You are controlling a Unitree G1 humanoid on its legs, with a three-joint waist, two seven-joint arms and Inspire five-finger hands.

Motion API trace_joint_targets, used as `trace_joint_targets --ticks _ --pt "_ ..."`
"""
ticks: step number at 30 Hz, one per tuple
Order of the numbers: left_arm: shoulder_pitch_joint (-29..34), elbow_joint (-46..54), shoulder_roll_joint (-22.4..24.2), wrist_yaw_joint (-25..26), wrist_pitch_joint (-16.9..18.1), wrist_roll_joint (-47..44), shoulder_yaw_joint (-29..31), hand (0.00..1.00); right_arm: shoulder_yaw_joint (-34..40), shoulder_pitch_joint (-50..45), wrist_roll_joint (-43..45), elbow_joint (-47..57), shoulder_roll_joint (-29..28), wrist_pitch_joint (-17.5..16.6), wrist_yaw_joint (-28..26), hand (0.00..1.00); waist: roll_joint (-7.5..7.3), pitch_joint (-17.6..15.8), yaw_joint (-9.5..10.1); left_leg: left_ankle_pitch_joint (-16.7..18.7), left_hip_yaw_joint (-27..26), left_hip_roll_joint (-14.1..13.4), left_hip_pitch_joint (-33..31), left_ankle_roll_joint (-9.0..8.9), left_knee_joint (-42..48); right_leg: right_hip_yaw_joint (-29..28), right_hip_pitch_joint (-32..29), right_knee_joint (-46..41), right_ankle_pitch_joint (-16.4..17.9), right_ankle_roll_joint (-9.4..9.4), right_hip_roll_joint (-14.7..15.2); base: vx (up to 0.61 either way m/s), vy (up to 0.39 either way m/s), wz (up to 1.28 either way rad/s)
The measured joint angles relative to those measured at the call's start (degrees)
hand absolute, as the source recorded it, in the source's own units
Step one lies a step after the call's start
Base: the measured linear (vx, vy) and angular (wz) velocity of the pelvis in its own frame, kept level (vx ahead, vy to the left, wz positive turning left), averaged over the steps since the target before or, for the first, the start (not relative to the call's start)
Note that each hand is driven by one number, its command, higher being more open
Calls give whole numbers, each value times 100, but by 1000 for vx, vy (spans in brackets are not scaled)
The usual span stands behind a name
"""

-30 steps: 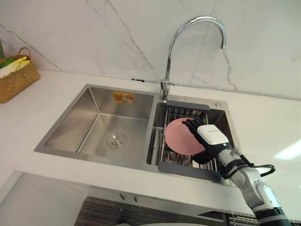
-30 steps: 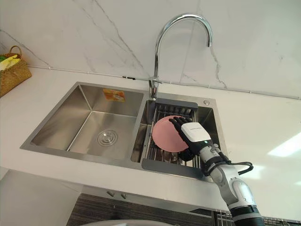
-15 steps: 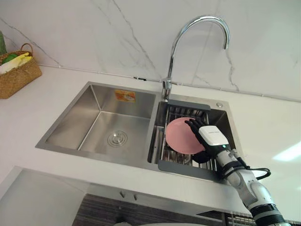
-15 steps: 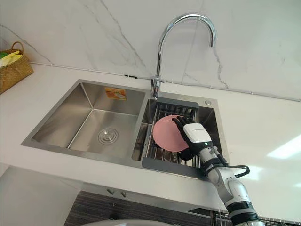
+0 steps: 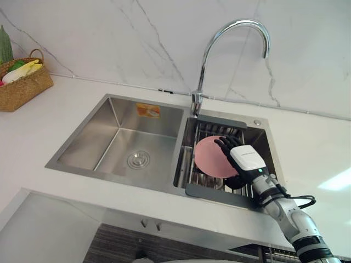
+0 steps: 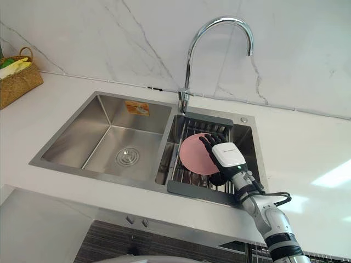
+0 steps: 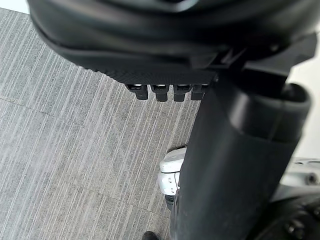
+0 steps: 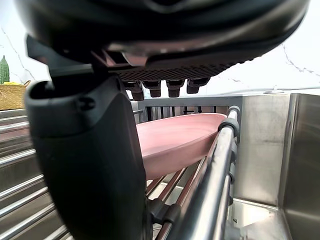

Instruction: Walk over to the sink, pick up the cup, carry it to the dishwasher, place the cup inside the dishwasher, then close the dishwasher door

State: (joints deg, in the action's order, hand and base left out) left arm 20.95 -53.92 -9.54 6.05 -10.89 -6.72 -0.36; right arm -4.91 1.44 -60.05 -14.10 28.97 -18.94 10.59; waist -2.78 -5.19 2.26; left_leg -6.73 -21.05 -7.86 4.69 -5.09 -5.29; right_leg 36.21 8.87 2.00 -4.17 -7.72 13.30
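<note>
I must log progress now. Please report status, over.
Right hand open over pink plate in sink rack. Left hand open, hanging above floor. Faucet behind, not blocking.

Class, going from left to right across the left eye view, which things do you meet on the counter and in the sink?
Basket → left basin → plate → right hand. The tap is left out, because its arch spans the plate and the hand.

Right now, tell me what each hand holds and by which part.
Nothing is gripped. The right hand is open over the right rim of the pink plate in the sink rack, fingers above, thumb below. The left hand is empty.
</note>
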Motion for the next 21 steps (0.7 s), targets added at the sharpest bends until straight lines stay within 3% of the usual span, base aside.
trace_joint_targets --ticks 10,21 --pt "-43 0 -26 0 0 2 2 100 1 -53 -312 204 19 -132 53 100 37 -23 -9 -2 -21 -15 1 -3 1 -24 -7 0 -3 4 -14 0 0 0" --pt "-75 -1 -3 -16 -63 -5 -1 100 -342 104 -375 788 84 297 -1296 100 98 -24 15 -2 -23 -16 8 -5 2 -28 -5 0 -5 3 -16 0 0 0"
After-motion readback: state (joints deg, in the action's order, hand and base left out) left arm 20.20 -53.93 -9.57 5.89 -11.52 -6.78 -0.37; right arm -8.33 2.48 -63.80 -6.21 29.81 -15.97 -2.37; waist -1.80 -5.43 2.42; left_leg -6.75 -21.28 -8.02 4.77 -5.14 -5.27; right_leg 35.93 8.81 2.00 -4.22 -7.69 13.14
